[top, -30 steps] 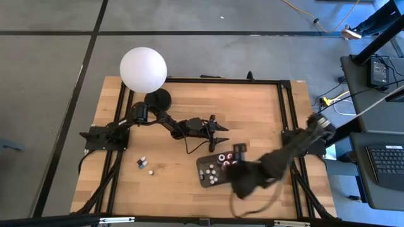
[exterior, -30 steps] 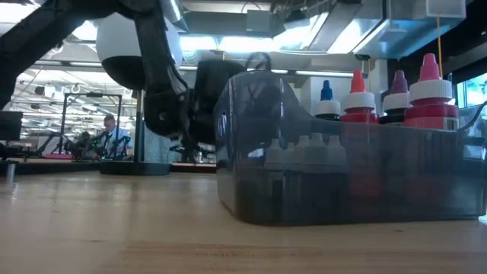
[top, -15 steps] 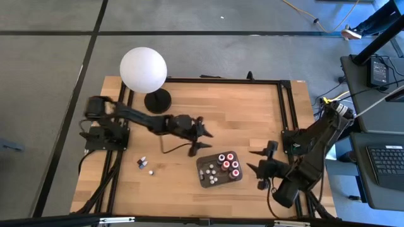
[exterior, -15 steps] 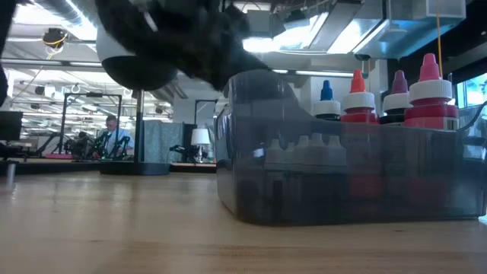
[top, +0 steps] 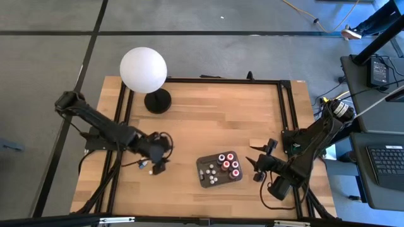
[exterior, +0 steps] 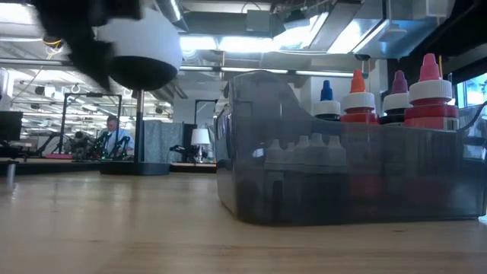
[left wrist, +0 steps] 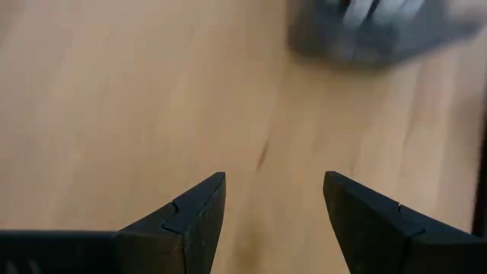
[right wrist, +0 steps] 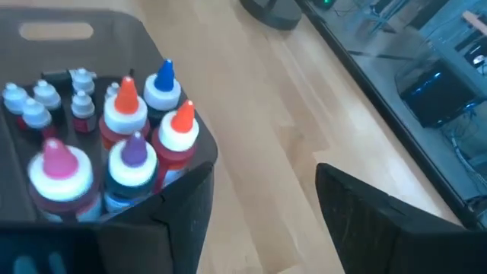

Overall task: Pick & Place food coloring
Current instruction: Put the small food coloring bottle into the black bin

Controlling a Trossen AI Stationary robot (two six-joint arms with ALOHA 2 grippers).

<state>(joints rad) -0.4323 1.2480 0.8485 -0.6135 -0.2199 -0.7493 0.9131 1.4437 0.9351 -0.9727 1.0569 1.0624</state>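
Left arm reaches from its base at the table's left edge toward the table's middle, elbow raised out past the left edge, forearm angled down and inward. Left gripper [top: 159,165] is moving well above the wood in the left-front part of the table, fingers [left wrist: 199,205] spread apart with bare wood showing between them — nothing held. Right arm is folded near its base on the right side, wrist well above the table near its front-right, pointing inward. Right gripper [top: 259,165] hangs there with fingers [right wrist: 358,205] wide apart — empty as well. The two grippers are well apart from each other.
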